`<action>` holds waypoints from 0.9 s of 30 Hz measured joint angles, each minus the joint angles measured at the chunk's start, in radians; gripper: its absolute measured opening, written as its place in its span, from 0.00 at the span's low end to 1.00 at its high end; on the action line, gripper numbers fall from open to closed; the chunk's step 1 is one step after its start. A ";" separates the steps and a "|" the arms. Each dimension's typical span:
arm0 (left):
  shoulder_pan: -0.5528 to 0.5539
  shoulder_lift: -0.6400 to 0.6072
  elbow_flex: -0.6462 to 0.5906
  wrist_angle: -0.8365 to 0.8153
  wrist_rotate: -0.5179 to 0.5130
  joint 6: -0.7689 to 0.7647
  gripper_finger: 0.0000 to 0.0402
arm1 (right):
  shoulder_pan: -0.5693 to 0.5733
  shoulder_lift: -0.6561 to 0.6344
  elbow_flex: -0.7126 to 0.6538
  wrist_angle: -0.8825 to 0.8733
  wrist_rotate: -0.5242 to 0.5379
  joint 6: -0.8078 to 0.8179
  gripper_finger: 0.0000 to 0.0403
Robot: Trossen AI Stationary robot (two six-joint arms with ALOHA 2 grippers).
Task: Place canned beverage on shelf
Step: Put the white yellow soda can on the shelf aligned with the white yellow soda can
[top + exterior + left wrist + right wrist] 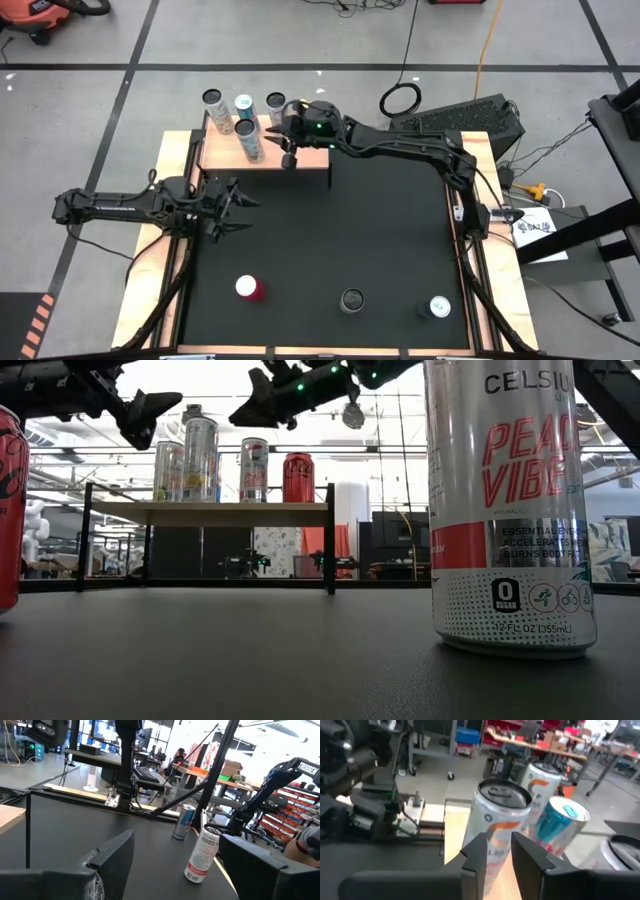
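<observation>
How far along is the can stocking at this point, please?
Done: at least four cans stand on the shelf. In hand: nothing; the right tool hovers over the shelf without a can, and the left tool waits open at the table's left. Left: the red can, dark can and white can.

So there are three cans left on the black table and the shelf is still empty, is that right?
Not quite. Three cans do stand on the black table, but the shelf isn't empty: the high view shows several cans already standing on it.
</observation>
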 joint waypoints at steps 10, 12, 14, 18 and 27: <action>0.000 0.000 0.000 -0.001 0.000 0.000 0.73 | -0.005 0.055 0.000 0.062 0.001 -0.002 0.02; 0.000 0.000 0.000 -0.001 0.000 -0.001 0.73 | -0.005 0.060 0.000 0.062 0.001 -0.001 0.01; 0.000 0.000 0.000 0.000 0.000 -0.001 0.73 | -0.005 0.066 0.000 0.067 0.001 0.001 0.00; 0.000 0.000 0.000 0.012 0.000 -0.002 0.73 | -0.007 0.078 0.000 0.069 -0.003 0.005 0.01; 0.000 0.000 0.000 0.010 -0.007 -0.027 0.73 | -0.010 0.080 0.000 0.084 -0.062 0.021 0.00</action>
